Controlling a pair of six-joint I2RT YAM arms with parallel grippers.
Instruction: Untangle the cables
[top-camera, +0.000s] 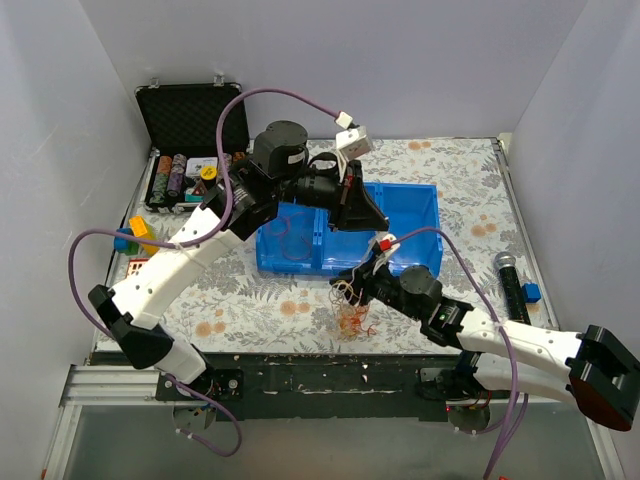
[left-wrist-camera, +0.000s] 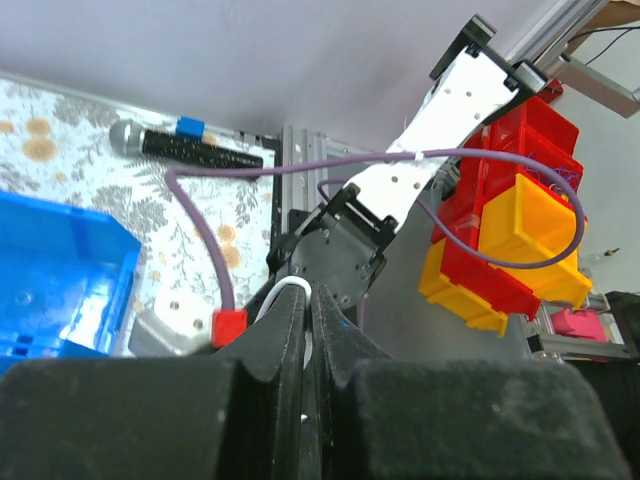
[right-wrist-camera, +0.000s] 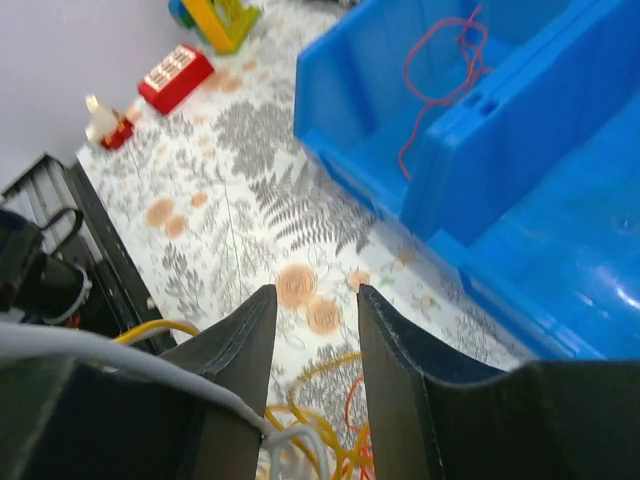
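Near the middle of the tabletop's near edge, a tangle of orange, red and white cables, just in front of the blue bin. In the bin's left compartment, one loose red cable. Over the tangle, the right gripper, jaws spread, wires showing between them. Above the bin, the left gripper, jaws pressed together; a white loop at the tips, pinched between them

Robot lab, white enclosure walls, stacked parts bins
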